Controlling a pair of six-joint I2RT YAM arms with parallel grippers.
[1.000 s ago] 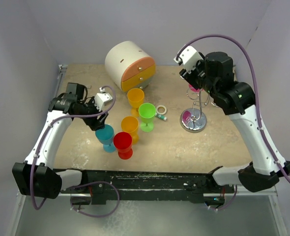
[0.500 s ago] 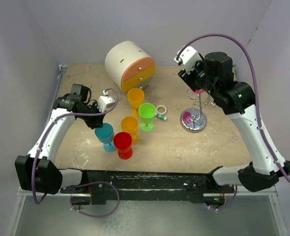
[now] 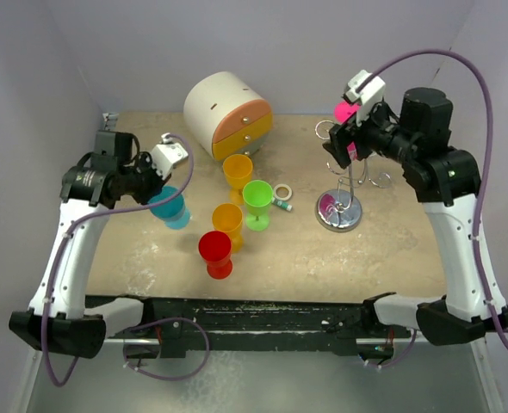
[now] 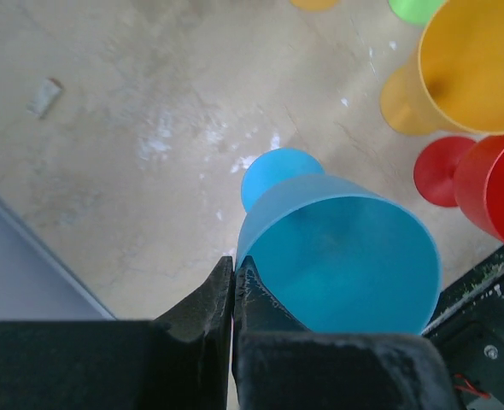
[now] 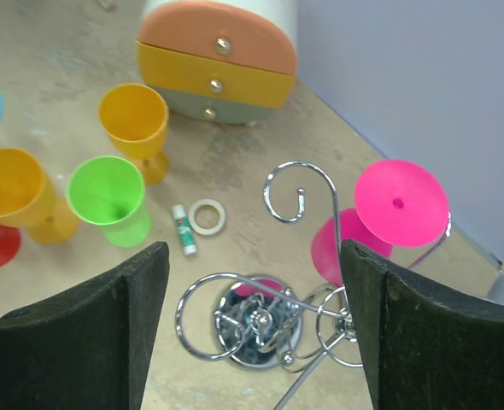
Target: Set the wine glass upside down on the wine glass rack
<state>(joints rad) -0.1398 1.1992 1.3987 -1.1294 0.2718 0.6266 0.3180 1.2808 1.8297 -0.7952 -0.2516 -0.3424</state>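
Note:
A blue wine glass (image 4: 346, 256) hangs tilted above the table, and my left gripper (image 4: 235, 263) is shut on its rim, one finger inside the bowl. From above, that gripper (image 3: 155, 183) and the blue glass (image 3: 170, 208) sit at the left of the table. The chrome wine glass rack (image 5: 256, 320) stands at the right on its disc base (image 3: 338, 212). A pink wine glass (image 5: 401, 202) hangs upside down from one of its scroll arms. My right gripper (image 5: 254, 256) is open above the rack, touching nothing, and shows from above (image 3: 344, 142) too.
Yellow (image 3: 237, 170), green (image 3: 257, 200), orange (image 3: 227, 222) and red (image 3: 215, 252) glasses stand upright mid-table. A white drum with orange and yellow drawers (image 3: 228, 114) is at the back. A tape ring (image 3: 282, 191) and a glue stick (image 3: 281, 205) lie left of the rack.
My left gripper shut on the blue glass and lifted it up and to the left. My right gripper opened wider and stayed near the pink glass on the rack.

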